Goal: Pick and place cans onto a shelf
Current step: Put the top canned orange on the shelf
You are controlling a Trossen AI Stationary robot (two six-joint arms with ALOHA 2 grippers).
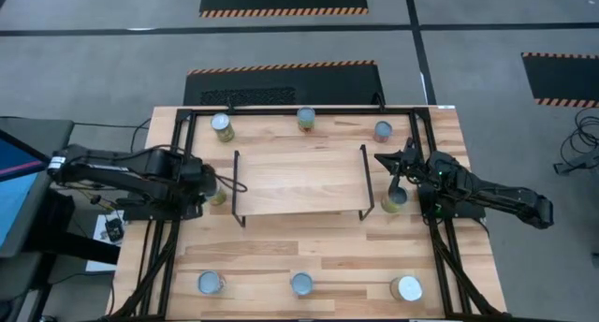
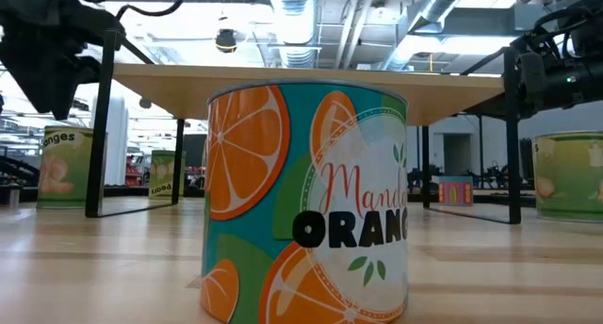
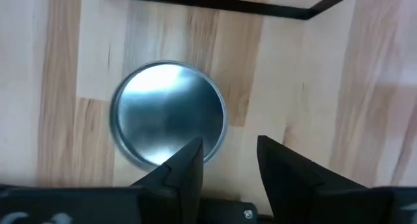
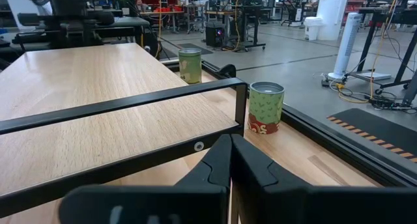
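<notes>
The shelf [image 1: 299,180] stands mid-table on black wire legs, with no can on its board. Eight cans stand on the tabletop around it: three along the far edge, three along the near edge, one at each end of the shelf. My left gripper [image 3: 228,165] is open, pointing down over the silver-topped can [image 3: 168,113] at the shelf's left end [image 1: 218,197], without touching it. My right gripper [image 4: 229,160] is shut and empty, level at the shelf's right end [image 1: 384,162], beside a green can [image 1: 395,200].
A teal mandarin-orange can [image 2: 306,202] stands close in front of the low camera. A green-and-red can [image 4: 266,107] and a green can [image 4: 189,64] stand beyond the shelf's black frame [image 4: 130,103]. Black rails [image 1: 440,256] run along the table's sides.
</notes>
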